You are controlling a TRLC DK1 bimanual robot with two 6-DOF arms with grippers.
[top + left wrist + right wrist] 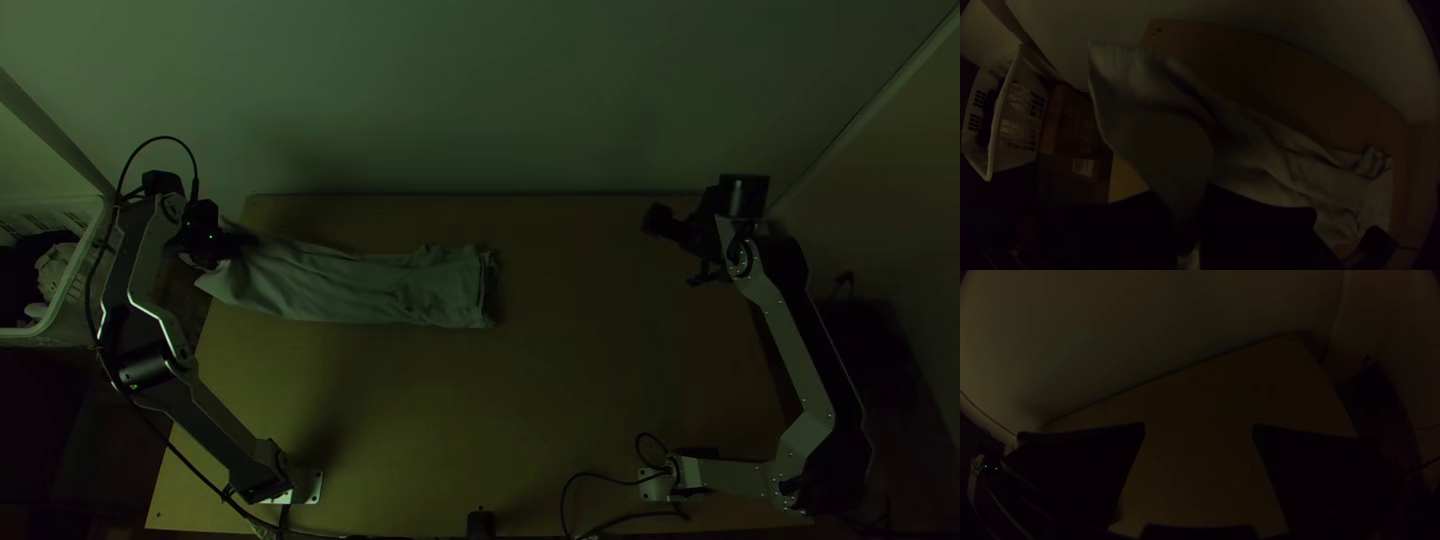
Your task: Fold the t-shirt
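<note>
At far left, my flat-fingered black left gripper (1181, 192) pinches the pale grey-green cloth t-shirt (350, 285), a long rumpled strip. Probably light and limp, it wants its right end taken near a corner by my flat-fingered black right gripper (1199, 427), spread open at far right.

From my end the room looks dim, with a plain pale wall (480, 90) rising just behind the far edge of the light wooden table (600, 400) and a browner surface (915, 170) meeting it at the right. Off the table's left side I can see a white slatted basket (996, 120) with something pale and crumpled inside, and brown boxes (1072, 120) between it and the table, one bearing a white label (1083, 166).
</note>
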